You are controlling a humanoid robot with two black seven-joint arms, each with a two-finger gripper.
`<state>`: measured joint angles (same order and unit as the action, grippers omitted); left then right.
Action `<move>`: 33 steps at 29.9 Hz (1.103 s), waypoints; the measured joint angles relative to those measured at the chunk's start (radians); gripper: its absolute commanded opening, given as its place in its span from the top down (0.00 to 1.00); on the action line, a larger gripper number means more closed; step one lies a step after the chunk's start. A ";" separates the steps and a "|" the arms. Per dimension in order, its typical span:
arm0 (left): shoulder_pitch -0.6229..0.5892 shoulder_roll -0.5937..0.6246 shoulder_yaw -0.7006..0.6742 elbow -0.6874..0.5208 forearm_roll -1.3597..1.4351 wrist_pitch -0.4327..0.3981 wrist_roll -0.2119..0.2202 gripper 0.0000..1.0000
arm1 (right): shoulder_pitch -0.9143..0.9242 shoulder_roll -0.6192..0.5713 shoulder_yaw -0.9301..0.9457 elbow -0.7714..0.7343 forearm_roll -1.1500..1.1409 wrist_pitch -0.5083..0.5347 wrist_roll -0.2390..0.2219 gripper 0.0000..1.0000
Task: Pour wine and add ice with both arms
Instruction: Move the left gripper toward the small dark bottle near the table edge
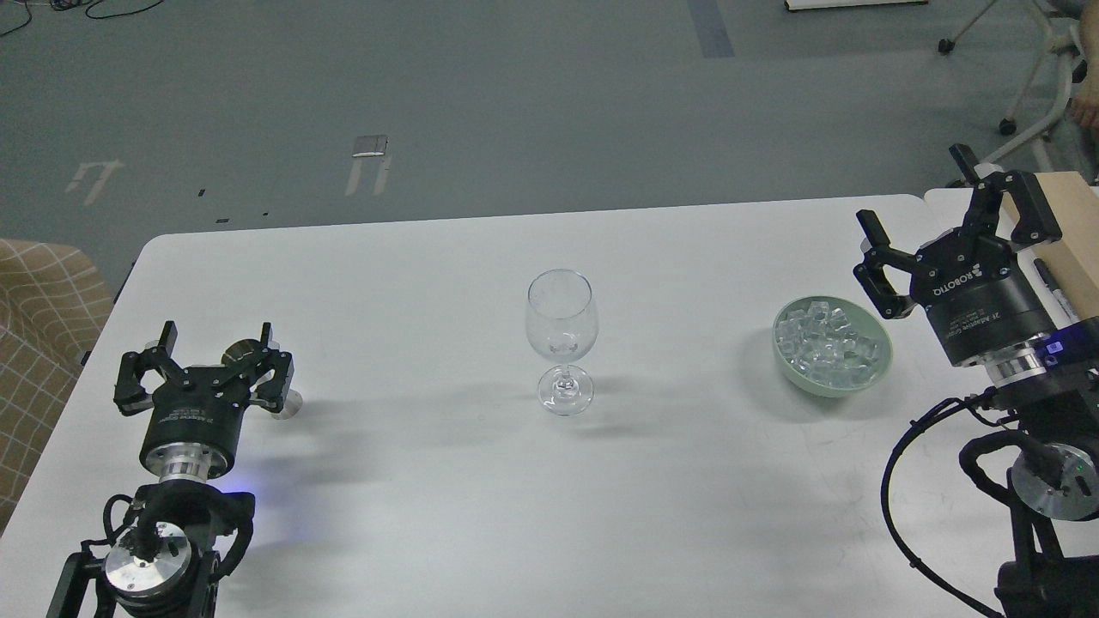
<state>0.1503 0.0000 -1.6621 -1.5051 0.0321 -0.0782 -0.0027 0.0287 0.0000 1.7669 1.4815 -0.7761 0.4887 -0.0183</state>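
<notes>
Nothing is started — both grippers, left (215, 336) and right (923, 202), are open (empty); next, the wine bottle needs grasping for the glass (560, 319).

A wine glass (560, 342) stands upright mid-worktop (412, 283). Right of it, well apart, sits a bowl (831, 345) with ice (828, 339) in it. The left pincer (216, 333) is at the worktop's left side, the right pincer (919, 210) just right of the bowl — a wooden block (1073, 232) behind it.
</notes>
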 measured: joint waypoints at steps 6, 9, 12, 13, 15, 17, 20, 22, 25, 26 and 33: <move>0.019 0.000 0.010 -0.016 0.001 0.000 -0.001 0.00 | -0.003 0.000 0.000 0.000 0.000 0.000 0.000 0.00; 0.020 0.000 0.018 -0.016 0.002 0.000 -0.001 0.00 | -0.012 0.000 0.000 0.002 0.000 0.000 0.000 0.00; 0.020 0.000 0.027 -0.010 0.002 -0.001 -0.001 0.00 | -0.017 0.000 0.000 0.005 0.000 0.000 0.000 0.00; 0.020 0.000 0.029 -0.008 0.002 -0.001 0.000 0.00 | -0.018 0.000 0.000 0.006 0.000 0.000 0.000 0.00; 0.020 0.000 0.031 -0.005 0.002 -0.001 0.005 0.00 | -0.021 0.000 0.000 0.009 0.000 0.000 0.000 0.00; 0.020 0.000 0.033 -0.003 0.002 -0.001 0.010 0.00 | -0.027 0.000 0.000 0.010 0.000 0.000 0.000 0.00; 0.020 0.000 0.033 0.000 0.001 -0.001 0.011 0.00 | -0.034 0.000 0.000 0.011 0.000 0.000 0.000 0.00; 0.020 0.000 0.031 0.008 0.000 -0.001 0.012 0.00 | -0.040 0.000 0.001 0.012 0.000 0.000 0.000 0.00; 0.020 0.000 0.029 0.021 -0.001 -0.001 0.012 0.00 | -0.042 0.000 0.001 0.015 0.000 0.000 0.001 0.00; 0.020 0.000 0.026 0.024 -0.001 -0.001 0.012 0.00 | -0.042 0.000 0.002 0.017 0.000 0.000 0.001 0.00; 0.019 0.000 0.015 0.047 -0.003 -0.003 0.013 0.00 | -0.046 0.000 0.002 0.024 0.000 0.000 0.001 0.00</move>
<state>0.1688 0.0000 -1.6467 -1.4586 0.0293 -0.0810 0.0099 -0.0173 0.0000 1.7689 1.5058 -0.7762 0.4887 -0.0169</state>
